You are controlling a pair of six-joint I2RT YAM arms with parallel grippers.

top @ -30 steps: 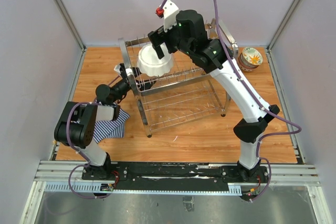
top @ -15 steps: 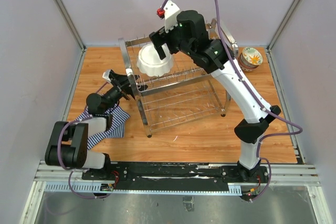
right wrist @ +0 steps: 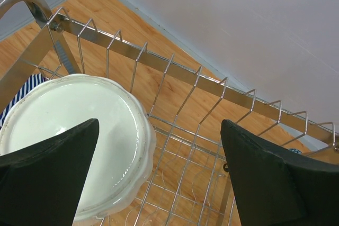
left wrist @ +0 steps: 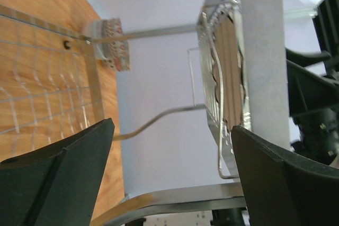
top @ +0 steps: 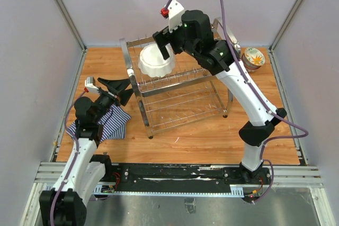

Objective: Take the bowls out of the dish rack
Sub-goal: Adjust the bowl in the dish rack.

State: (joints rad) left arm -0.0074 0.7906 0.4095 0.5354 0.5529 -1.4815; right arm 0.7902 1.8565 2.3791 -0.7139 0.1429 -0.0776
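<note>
While my right gripper (top: 163, 50) hangs over the rack's upper tier, its jaws stand wide apart with nothing clamped between them. In the right wrist view one finger (right wrist: 47, 178) lies over the large white bowl (right wrist: 69, 130) and the other over bare wires; whether it touches the bowl I cannot tell. That scalloped bowl sits upside down at the left end of the dish rack (top: 180, 99), on the top tier. My left gripper (top: 123, 88) is also spread open and empty, just beside the rack's left end, facing it. Below my left arm lies a striped cloth (top: 108, 123) near the left edge of the table (top: 212, 141). Small stacked bowls (top: 253, 58), a floral one on top, stand at the table's far right corner.
</note>
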